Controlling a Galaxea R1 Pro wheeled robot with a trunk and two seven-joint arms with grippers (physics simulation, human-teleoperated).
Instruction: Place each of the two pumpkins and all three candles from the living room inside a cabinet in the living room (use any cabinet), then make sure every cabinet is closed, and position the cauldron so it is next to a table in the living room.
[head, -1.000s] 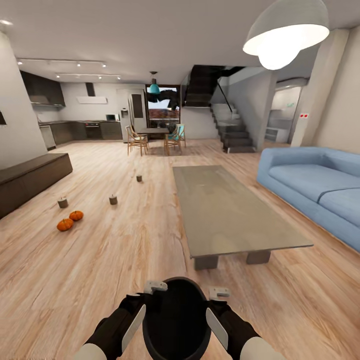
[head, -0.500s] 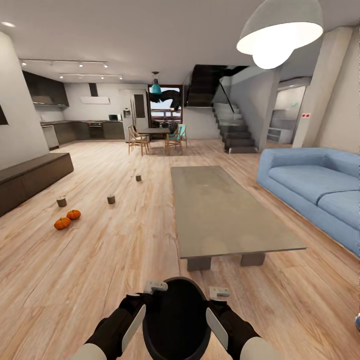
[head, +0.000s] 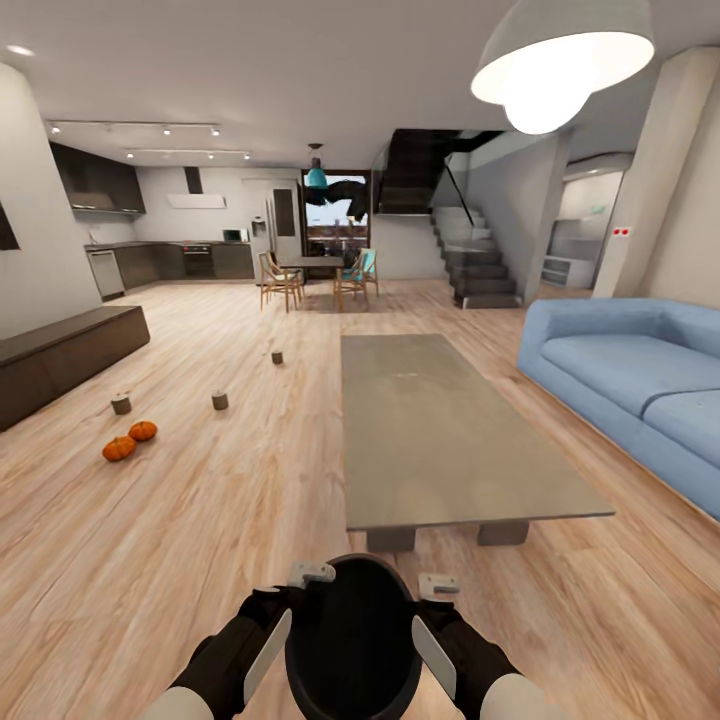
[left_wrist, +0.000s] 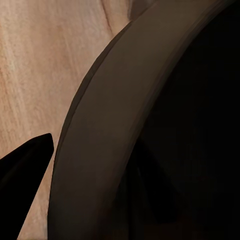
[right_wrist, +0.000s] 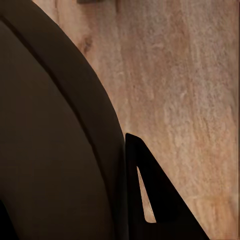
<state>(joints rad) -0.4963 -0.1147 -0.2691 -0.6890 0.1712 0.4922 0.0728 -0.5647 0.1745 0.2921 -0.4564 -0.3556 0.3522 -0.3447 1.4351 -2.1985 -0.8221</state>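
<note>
Pale wood flooring (head: 200, 560) runs under everything you see, from the living room back to the kitchen. Low in your head view you have the black cauldron (head: 352, 640) between your two arms, carried above the floor just short of the near end of the long grey coffee table (head: 440, 430), whose surface is bare. Your left gripper (head: 268, 640) sits against the cauldron's left side and your right gripper (head: 432, 640) against its right side, the pale fingers (head: 262, 645) lying along the wall of the pot; each gripper is pressed to the cauldron, and you cannot tell how wide the fingers stand. In the left wrist view the cauldron's dark rim (left_wrist: 100, 150) curves across the picture with a black fingertip (left_wrist: 25, 175) just outside it, over the floor. In the right wrist view the cauldron wall (right_wrist: 60, 125) has a black finger (right_wrist: 150, 200) lying flat against it.

Out to your left on the floor lie the two orange pumpkins (head: 130, 441), close together and touching or nearly so. Near them stand three short candles: one (head: 121, 404) just beyond the pumpkins, one (head: 220, 400) further toward the table, and one (head: 277, 357) further back. The long dark-brown cabinet (head: 65, 350) stands against the left wall, its fronts shut. A blue sofa (head: 630, 370) stands to your right, beside the table. Far back you see a dining table with chairs (head: 315, 275), a staircase (head: 470, 260) and a white pendant lamp (head: 560, 60) overhead.
</note>
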